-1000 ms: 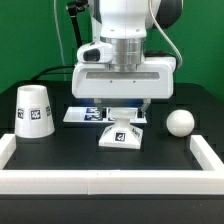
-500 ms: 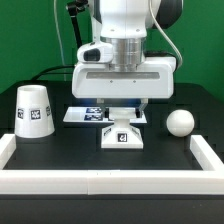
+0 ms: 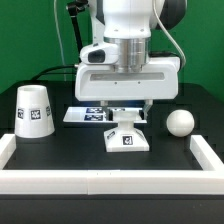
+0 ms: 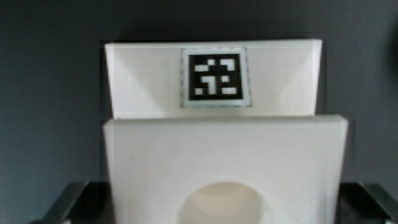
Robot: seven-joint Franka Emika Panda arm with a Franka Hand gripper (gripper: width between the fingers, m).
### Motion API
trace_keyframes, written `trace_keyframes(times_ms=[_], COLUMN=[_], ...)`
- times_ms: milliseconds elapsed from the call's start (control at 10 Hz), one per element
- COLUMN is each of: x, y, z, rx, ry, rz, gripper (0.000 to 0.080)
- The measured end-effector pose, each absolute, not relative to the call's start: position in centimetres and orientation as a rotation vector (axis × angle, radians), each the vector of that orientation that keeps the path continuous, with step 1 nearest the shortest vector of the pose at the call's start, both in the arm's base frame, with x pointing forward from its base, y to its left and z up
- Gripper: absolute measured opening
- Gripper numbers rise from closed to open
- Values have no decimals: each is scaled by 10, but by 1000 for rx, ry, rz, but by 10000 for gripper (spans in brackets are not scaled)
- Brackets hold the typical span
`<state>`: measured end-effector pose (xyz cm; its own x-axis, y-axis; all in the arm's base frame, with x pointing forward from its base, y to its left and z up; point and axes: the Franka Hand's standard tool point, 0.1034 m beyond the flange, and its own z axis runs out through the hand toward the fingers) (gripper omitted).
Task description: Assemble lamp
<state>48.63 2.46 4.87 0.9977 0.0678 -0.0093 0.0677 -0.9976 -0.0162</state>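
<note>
The white lamp base (image 3: 127, 139) sits on the black table in the middle, its tag facing the front, with its short post rising between my fingers. My gripper (image 3: 126, 118) is shut on the base from above. In the wrist view the base (image 4: 214, 130) fills the picture, with its tag at the far edge and the square top with its round hollow (image 4: 226, 203) between the dark fingers (image 4: 71, 200). The tapered shade (image 3: 34, 111) stands at the exterior view's left. The ball-shaped bulb (image 3: 180, 122) lies at the exterior view's right.
The marker board (image 3: 92, 115) lies flat behind the base, partly under the gripper. A white raised rail (image 3: 110, 181) borders the table at the front and both sides. A green wall stands behind the arm.
The gripper and the lamp base together have slid a little toward the exterior view's right. The shade and bulb have not moved.
</note>
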Motion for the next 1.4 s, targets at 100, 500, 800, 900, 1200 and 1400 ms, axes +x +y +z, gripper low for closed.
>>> trace_keyframes(times_ms=[100, 500, 800, 900, 1200, 1400], x=[499, 536, 557, 564, 585, 595], y=[33, 62, 79, 86, 98, 101], z=[49, 49, 50, 50, 50, 51], rx=[-3121, -3114, -3108, -3106, -3100, -3098], ry=[-127, -128, -108, -106, -110, -90], rz=[-8, -77, -112, -121, -146, -165], gripper=[534, 534, 534, 534, 535, 535])
